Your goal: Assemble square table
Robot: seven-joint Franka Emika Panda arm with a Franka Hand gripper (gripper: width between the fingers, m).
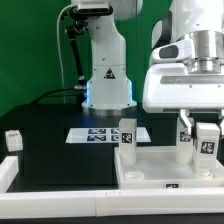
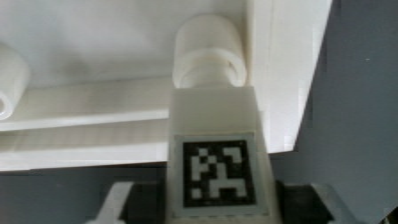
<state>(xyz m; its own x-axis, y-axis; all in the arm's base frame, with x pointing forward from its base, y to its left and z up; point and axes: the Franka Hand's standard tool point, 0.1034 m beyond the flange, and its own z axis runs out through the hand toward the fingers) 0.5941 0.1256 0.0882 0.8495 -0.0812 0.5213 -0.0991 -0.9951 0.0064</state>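
Here, jaws gripping leg point(image 2: 214, 105), black-and-white tag point(image 2: 217, 172) showing; tabletop point(image 2: 107, 40) beyond

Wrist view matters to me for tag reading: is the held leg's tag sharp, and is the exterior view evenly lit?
Wrist view: soft overall, but the tag on the leg is legible; the fingers at the frame's edge are dark and blurred. Exterior view: evenly lit, the white table panel bright with little surface detail.

Open lane over the table point(image 1: 45, 125) on the exterior view's left; a standing leg point(image 1: 128, 138) blocks the rear edge of the panel point(image 1: 150, 170). The gripper point(image 1: 204, 128) with its held leg point(image 1: 208, 146) crowds the panel's right.
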